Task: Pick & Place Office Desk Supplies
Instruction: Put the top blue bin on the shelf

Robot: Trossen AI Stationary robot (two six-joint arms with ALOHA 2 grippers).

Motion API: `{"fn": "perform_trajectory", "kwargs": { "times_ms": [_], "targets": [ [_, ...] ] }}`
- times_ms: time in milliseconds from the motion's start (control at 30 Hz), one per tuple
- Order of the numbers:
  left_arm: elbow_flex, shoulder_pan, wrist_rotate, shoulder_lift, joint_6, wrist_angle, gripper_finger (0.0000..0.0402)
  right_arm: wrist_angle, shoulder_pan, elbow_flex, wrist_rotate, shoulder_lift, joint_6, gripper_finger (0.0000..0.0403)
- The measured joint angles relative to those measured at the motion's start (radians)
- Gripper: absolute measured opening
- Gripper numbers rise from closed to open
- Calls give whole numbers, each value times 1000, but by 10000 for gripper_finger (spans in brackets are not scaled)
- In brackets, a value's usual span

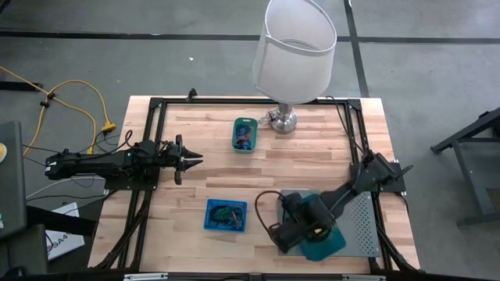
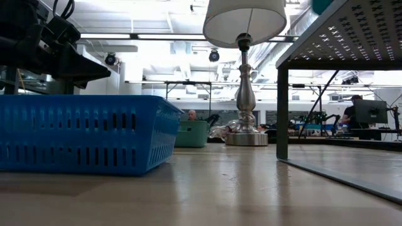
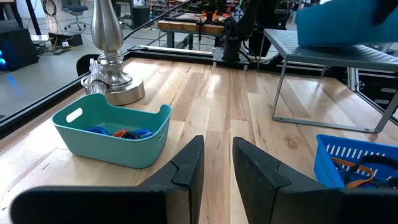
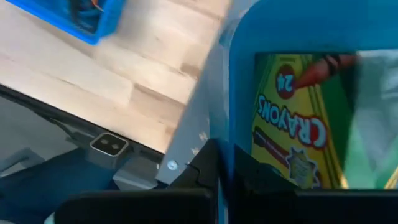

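Left gripper [image 1: 190, 159] parted (right gripper [image 1: 287, 234] closed)

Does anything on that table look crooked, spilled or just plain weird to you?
Only the lamp looks odd: from above its white shade sits tilted on the chrome base. Nothing is spilled: the green bin and blue basket stand upright with their small items inside. The right tool is pinched shut on the rim of a teal bin holding a crayon box.

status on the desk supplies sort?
Still under way: small supplies sit in the teal bin by the lamp and the blue basket. In hand: right end effector shut on the blue bin holding a crayon box. Left end effector waits, empty.
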Motion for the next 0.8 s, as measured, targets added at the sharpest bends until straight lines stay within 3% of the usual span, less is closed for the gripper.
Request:
{"fn": "perform_trajectory", "kwargs": {
  "times_ms": [500,800],
  "targets": [
    [0,0,0,0,0,0,79,0,107,-39,-38,0,379,2],
    [0,0,0,0,0,0,79,2,70,-39,37,3,354,3]
  ]
}}
